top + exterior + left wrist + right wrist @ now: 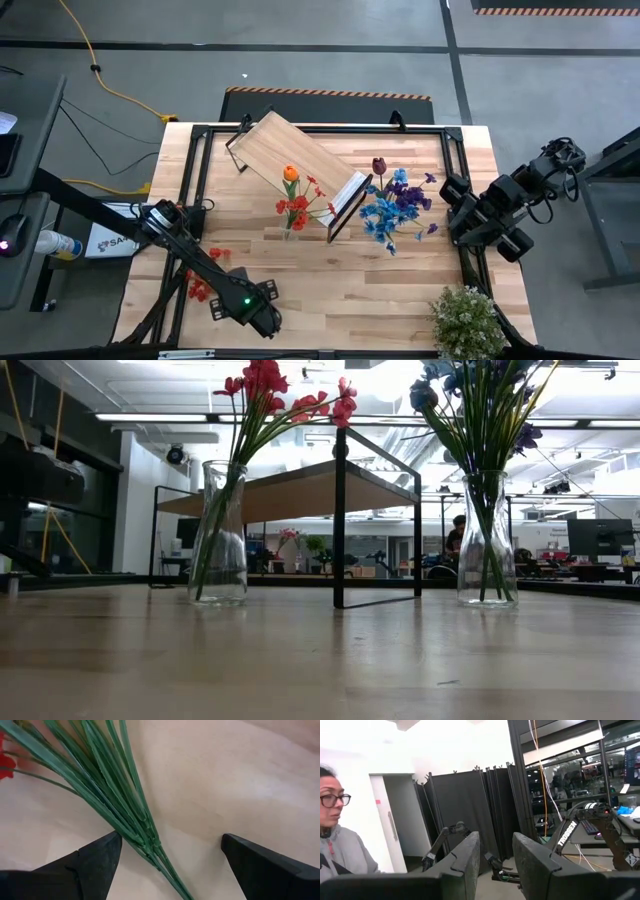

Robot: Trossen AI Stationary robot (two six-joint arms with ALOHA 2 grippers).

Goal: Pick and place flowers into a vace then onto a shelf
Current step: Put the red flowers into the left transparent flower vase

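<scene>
A spray of red flowers (203, 284) lies on the table at the near left, its bundled green stems (131, 827) flat on the wood. My left gripper (263, 319) points down over the stems, open; its fingers (100, 862) stand on either side of them, one close beside. My right gripper (496, 865) is raised at the table's right edge, open by a narrow gap, nothing between its fingers. One glass vase (220, 535) holds red flowers and an orange tulip (291, 173). A second vase (487, 540) holds blue and purple flowers with a dark red tulip (379, 165). The shelf (295, 155) stands behind them.
A bushy pale green plant (467, 322) stands at the near right corner. Black frame rails (190, 180) run along the table's edges. Bare wood lies between the vases and the near edge. A person shows in the room beyond, in the right wrist view.
</scene>
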